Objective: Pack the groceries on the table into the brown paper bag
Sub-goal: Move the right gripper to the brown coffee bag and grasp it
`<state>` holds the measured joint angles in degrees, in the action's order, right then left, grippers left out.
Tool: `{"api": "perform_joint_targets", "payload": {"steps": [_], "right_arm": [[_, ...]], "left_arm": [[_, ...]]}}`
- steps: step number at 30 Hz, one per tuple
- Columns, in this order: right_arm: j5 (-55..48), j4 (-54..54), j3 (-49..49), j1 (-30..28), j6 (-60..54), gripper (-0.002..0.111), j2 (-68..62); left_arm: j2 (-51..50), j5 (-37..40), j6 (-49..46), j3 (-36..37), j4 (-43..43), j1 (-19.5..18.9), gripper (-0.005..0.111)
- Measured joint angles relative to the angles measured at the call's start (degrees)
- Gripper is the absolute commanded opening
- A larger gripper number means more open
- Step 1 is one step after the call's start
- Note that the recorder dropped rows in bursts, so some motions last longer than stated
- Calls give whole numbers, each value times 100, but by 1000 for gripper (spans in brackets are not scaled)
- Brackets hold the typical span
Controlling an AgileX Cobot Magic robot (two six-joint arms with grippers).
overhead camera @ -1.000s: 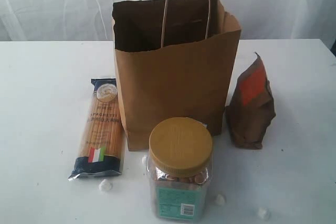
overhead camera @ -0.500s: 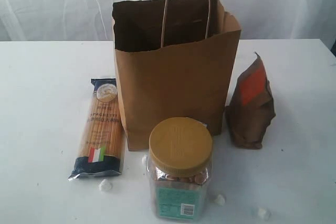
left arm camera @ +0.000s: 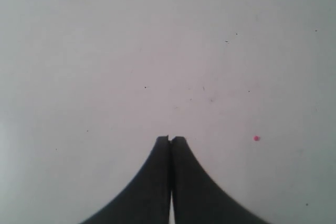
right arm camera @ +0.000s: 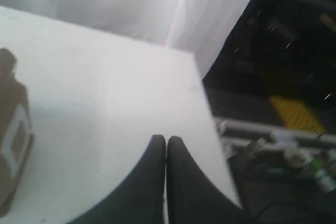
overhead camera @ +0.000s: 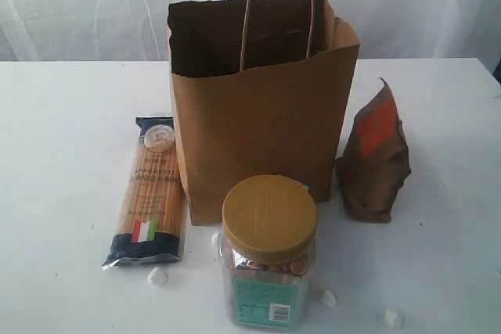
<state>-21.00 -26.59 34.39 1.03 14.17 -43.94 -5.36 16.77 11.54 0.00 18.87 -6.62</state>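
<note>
From my station, the white desk (overhead camera: 63,154) fills most of the exterior view, with a white curtain (overhead camera: 438,5) hanging behind it. The brown paper bag (overhead camera: 258,131) stands upright in the middle of the desk. Its mouth is open and its twisted paper handles (overhead camera: 278,5) stick up above the rim. I cannot see what is inside the bag.

The spaghetti packet (overhead camera: 149,193) lies flat on the desk just beside the bag on the left of that view. Its length runs away from the camera, and the end with the Italian flag is nearest me. The yellow-lidded clear jar (overhead camera: 268,252) stands upright in front of the bag, close to its base, with the lid on, brownish contents and a teal label. I cannot tell whether jar and bag touch. The brown orange-labelled pouch (overhead camera: 374,158) stands on end just to the right of the bag, its crimped top leaning slightly and its orange panel facing the camera.

A few tiny white lumps (overhead camera: 158,275) lie scattered on the desk around the jar and near the packet's flag end.

The left fingers (left arm camera: 170,141) are pressed together with nothing between them, over bare white desk. The right fingers (right arm camera: 166,142) are also pressed together and hold nothing. They sit above the desk near its corner, with a dark room beyond the edge.
</note>
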Motion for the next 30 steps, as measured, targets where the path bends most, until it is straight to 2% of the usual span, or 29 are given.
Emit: {"api": "perform_joint_targets", "payload": {"steps": [6,12,15,20,22,24,30], "right_arm": [[-1293,1214,161,176,-292,0,-1586],[-1454,2228,687,618,-1239,3,-2290],[-1501,2864,776,873,-1985,17,-2326],[-1575,3274,776,1188,-2565,62,-2363],[-1529,3315,776,1229,-2592,74,-2363],[-1387,3367,776,1233,-2548,79,-2363],[-371,4050,776,1233,-2338,77,-2486]], "left_arm": [[0,0,-9,0,0,0,0],[0,0,-9,0,0,0,0],[0,-10,-9,0,0,0,0],[0,-10,-9,0,0,0,0],[0,-10,-9,0,0,0,0],[0,-10,-9,0,0,0,0],[0,-10,-9,0,0,0,0]]}}
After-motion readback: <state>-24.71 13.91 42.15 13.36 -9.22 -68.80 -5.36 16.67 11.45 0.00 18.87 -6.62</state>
